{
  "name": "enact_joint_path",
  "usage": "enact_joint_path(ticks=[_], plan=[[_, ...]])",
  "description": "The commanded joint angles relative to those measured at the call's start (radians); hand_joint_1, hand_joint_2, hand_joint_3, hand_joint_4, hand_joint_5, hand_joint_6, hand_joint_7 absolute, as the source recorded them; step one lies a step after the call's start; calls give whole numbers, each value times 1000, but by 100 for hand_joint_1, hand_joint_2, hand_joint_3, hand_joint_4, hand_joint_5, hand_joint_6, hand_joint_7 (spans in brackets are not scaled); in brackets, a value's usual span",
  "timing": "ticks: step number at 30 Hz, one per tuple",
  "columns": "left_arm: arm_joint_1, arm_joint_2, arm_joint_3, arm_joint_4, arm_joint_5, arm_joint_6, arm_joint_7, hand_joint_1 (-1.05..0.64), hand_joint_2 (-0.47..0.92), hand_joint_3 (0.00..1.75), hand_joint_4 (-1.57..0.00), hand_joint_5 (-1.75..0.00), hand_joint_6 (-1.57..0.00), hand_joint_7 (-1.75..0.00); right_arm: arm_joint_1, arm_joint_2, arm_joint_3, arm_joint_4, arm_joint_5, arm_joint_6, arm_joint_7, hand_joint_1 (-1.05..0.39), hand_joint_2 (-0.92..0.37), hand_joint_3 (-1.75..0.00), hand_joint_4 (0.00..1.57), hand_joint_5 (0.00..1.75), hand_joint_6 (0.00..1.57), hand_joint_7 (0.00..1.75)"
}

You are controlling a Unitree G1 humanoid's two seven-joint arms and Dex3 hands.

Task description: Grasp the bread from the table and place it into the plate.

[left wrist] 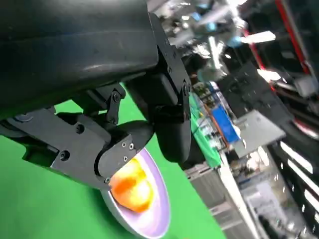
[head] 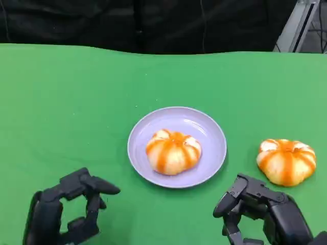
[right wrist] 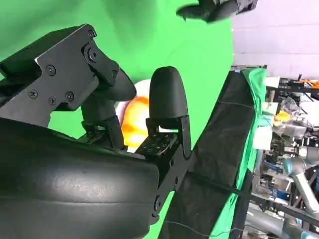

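A lilac plate (head: 190,119) lies mid-table with an orange-striped bread bun (head: 173,151) on it. A second, similar bun (head: 286,161) sits on the green cloth to the plate's right. My right hand (head: 258,209) hovers just in front of that bun, fingers apart and empty; between its fingers (right wrist: 167,99) the right wrist view shows the bun (right wrist: 134,117). My left hand (head: 71,209) is low at the front left, fingers closing and holding nothing. In the left wrist view, the plate (left wrist: 154,211) with its bun (left wrist: 132,188) lies beyond my fingers (left wrist: 124,144).
The green table cloth (head: 66,102) runs to a dark backdrop at the far edge. A metal frame (head: 299,25) stands at the back right. In the right wrist view my left hand (right wrist: 219,10) is seen across the table.
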Motion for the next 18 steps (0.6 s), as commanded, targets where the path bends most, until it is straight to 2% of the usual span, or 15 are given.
enact_joint_path(ticks=[1,7,18], plan=[[42,-16,13,-72,-58,77,-65,-13,44,137,-84,-174,-74,-154,14,-16,-18,-22,15,-1,5,4,-45,-124,70,166,72,137],[49,-37,33,-101,-86,123,-122,-12,46,132,-86,-175,-73,-157,21,-20,-28,-28,23,-1,13,2,-46,-123,70,164,73,137],[23,-78,62,-82,-86,113,-165,-14,46,130,-85,-175,-77,-153,19,-23,-40,-35,20,0,17,2,-45,-125,69,163,73,138]])
